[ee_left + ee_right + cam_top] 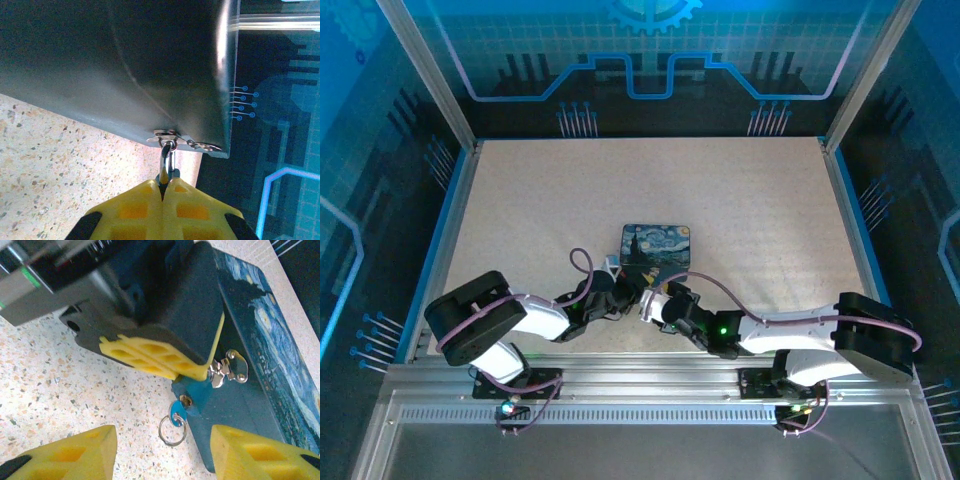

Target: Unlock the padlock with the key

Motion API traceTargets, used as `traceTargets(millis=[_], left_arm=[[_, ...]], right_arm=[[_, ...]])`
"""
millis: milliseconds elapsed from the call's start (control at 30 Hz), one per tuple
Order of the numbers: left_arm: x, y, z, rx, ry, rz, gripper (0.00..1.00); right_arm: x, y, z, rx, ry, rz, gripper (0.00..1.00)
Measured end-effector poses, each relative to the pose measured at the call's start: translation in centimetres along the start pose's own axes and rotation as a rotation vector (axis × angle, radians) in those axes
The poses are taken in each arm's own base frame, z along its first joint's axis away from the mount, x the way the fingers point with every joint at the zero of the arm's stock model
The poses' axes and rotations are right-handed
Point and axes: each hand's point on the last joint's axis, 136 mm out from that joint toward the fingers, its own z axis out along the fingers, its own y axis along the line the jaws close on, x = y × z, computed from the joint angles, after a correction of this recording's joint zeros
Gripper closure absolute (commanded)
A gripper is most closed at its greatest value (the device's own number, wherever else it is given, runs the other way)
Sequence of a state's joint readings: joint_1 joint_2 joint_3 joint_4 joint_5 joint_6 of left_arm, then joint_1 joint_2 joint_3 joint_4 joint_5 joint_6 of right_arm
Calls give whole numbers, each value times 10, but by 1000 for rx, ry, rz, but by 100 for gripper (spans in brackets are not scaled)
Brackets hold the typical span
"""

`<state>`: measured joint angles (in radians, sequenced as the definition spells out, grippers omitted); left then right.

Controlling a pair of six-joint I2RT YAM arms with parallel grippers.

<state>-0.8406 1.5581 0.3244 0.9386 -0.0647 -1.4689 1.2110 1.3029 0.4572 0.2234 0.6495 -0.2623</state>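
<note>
The padlock (196, 390) hangs by its shackle (167, 159) from the clasp (230, 367) on the front of the blue painted tin (656, 245). My left gripper (163, 186) is shut on the padlock's shackle, yellow fingers (150, 356) pressed together over it. The key (177, 414) sticks out of the padlock's keyhole, and a wire ring (172, 430) dangles from it above the table. Just in front of the key my right gripper (162, 437) stands open, one finger on each side, touching nothing. In the top view the left gripper (623, 290) and right gripper (651, 303) meet at the tin's near edge.
The tin rests on the speckled table (740, 200), its front wall (250, 410) right behind the padlock. Blue-lit enclosure walls (640, 60) with aluminium posts ring the table. Open table surface lies left of the key (60, 390).
</note>
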Motion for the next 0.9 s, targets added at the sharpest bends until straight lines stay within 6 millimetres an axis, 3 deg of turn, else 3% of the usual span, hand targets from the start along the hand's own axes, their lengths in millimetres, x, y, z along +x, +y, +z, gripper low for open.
traceTargets(millis=[567,900], left_arm=[[0,0,0,0,0,-18,100],[0,1,0,-3,0,-23,100]], right_arm=[[1,-1,11,25,-14,67,64],[0,-4,15,37,-21,111,87]])
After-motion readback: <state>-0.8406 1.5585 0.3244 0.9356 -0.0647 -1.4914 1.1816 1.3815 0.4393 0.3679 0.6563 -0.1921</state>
